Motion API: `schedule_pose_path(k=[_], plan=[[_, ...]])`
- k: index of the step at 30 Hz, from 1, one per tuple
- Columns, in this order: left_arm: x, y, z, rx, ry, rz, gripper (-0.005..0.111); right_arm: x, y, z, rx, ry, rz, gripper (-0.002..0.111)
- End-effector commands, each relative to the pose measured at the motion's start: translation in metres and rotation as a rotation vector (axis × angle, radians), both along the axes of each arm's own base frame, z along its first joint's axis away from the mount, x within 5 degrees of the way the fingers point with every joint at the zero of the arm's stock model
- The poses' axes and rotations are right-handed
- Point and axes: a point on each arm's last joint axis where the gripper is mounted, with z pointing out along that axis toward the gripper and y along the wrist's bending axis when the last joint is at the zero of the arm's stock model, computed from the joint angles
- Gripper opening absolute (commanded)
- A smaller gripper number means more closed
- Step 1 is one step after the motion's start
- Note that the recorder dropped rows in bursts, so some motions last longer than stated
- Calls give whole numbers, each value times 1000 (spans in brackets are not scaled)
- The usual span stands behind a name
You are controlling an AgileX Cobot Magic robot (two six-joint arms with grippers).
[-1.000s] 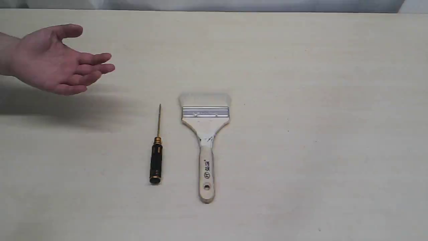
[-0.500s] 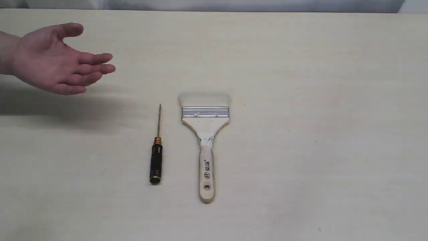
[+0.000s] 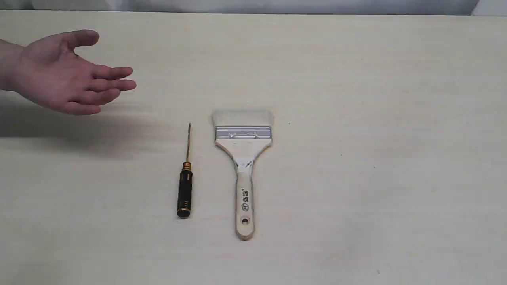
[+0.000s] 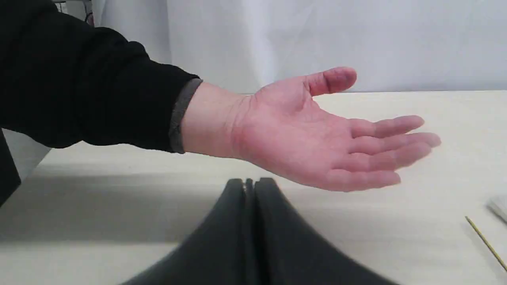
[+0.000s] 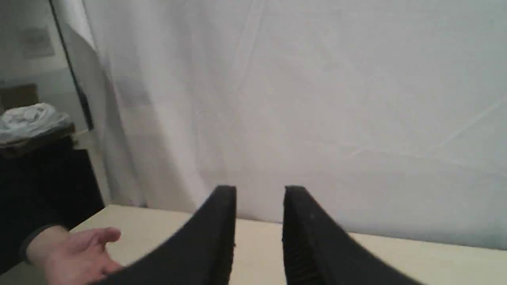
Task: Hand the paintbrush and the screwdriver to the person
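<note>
**Item 1, worktop** [image 3: 376, 118]. Pale beige with a faint wood grain. It carries both tools. A white cloth backdrop [image 5: 317, 99] hangs behind its far edge.

**Item 2, paintbrush** [image 3: 244, 176]. We find it lying flat near the middle of the worktop. Its pale bristles point to the far edge, with the silver ferrule next to them. The light wooden handle, with a printed logo and a small hole, points to the near edge.

**Item 3, screwdriver** [image 3: 186, 172]. It lies flat just beside the paintbrush, on its left in the exterior view, parallel to it and not touching it. The thin gold shaft points to the far edge and the black, gold-ringed handle to the near edge. We note it as the shorter of the two.

**Item 4, hand** [image 3: 65, 75]. The person holds it palm up above the far left of the worktop, fingers extended toward the middle and thumb raised. It is well apart from both tools and throws a shadow [image 3: 79, 130] on the worktop. In the left wrist view a black sleeve [image 4: 79, 87] covers the forearm.

**Item 5, left pincer** [image 4: 249, 183]. We see it only in its own wrist view. The black fingers are pressed together with nothing between them. It sits in front of the hand, apart from it.

**Item 6, right pincer** [image 5: 260, 190]. We see it only in its own wrist view. The fingers stand apart with a clear gap and grip nothing. It faces the backdrop.
</note>
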Motion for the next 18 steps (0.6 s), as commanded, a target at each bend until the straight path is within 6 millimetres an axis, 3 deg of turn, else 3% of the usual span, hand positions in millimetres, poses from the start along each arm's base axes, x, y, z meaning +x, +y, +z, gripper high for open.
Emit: schedule_pose_path(k=[1,8,13,15,18], plan=[[0,-1,0,-3,-8,-9,0,17,2,6,-26,77,55,25],[0,-1,0,-3,-8,-9,0,70,-4,13,-294,77,62,25],[0,-1,0,-3,-8,-9,0,107,-1,-13,-686,37,69,25],[0,-1,0,-3,-8,-9,0,115,-2,-25,-861,34,3,25],[0,-1,0,-3,-8,-9,0,126,-11,-32,-954,111,-234,25]])
